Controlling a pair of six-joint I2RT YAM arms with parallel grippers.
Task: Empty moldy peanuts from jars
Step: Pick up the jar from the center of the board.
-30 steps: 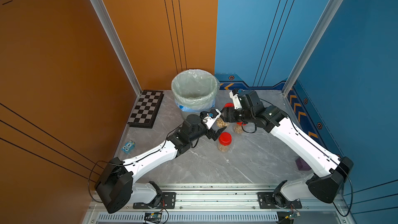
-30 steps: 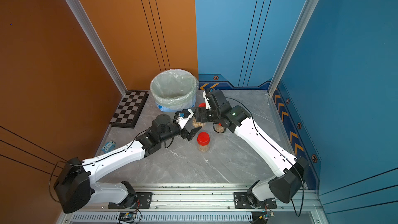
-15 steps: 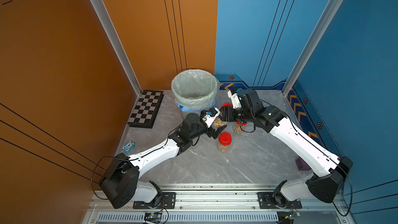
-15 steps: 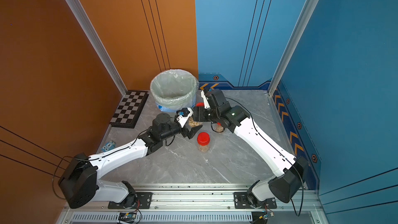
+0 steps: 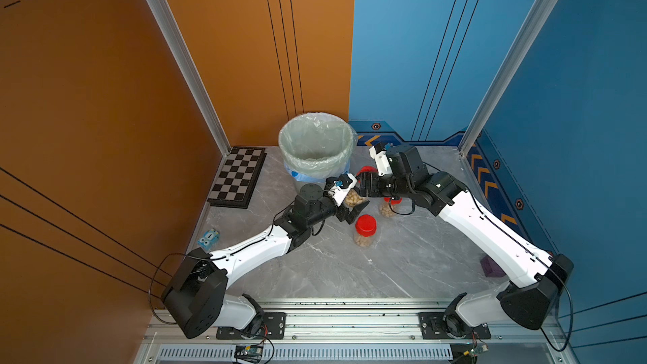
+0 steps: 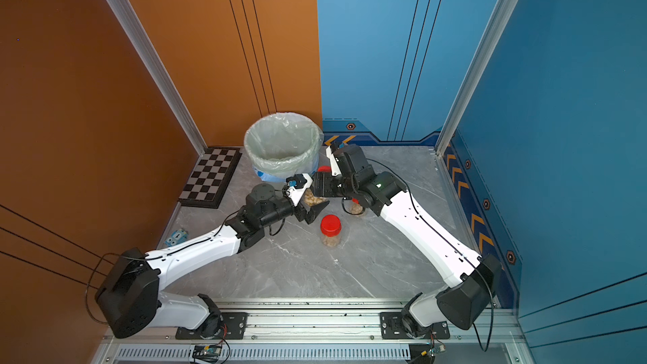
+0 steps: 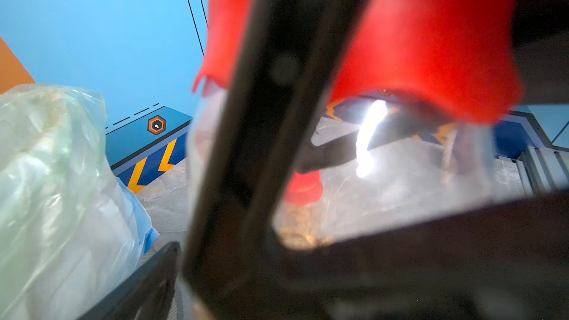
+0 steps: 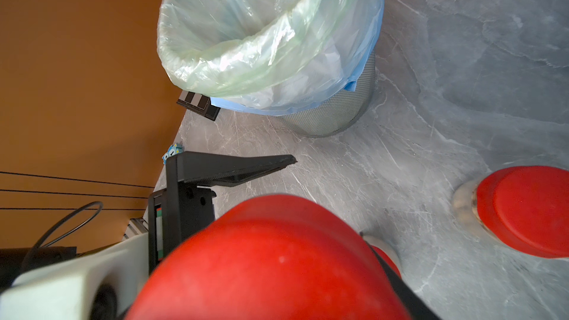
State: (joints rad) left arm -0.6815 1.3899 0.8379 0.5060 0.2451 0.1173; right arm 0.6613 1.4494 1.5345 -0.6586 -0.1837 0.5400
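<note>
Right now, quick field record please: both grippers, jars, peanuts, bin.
left gripper: jaws wide around the held jar; contact unclear
right gripper: shut on that jar's red lid
lid state: appears still on
other jars: two, lidded, standing on the table
peanuts: visible in all three jars
bin: bag-lined, no peanuts visible inside

We find the way to the bin (image 5: 317, 166) shut off in front: the left arm (image 5: 259, 250) and the right arm (image 5: 472, 218) meet at a lifted jar (image 5: 353, 199) just beside its wall. A second jar (image 5: 365, 227) stands just before them, a third jar (image 5: 386, 210) under the right arm. The near table (image 5: 402, 267) lies open between the arms; chessboard (image 5: 238, 176), toy (image 5: 209, 238) and purple block (image 5: 492, 267) lie at its edges.
</note>
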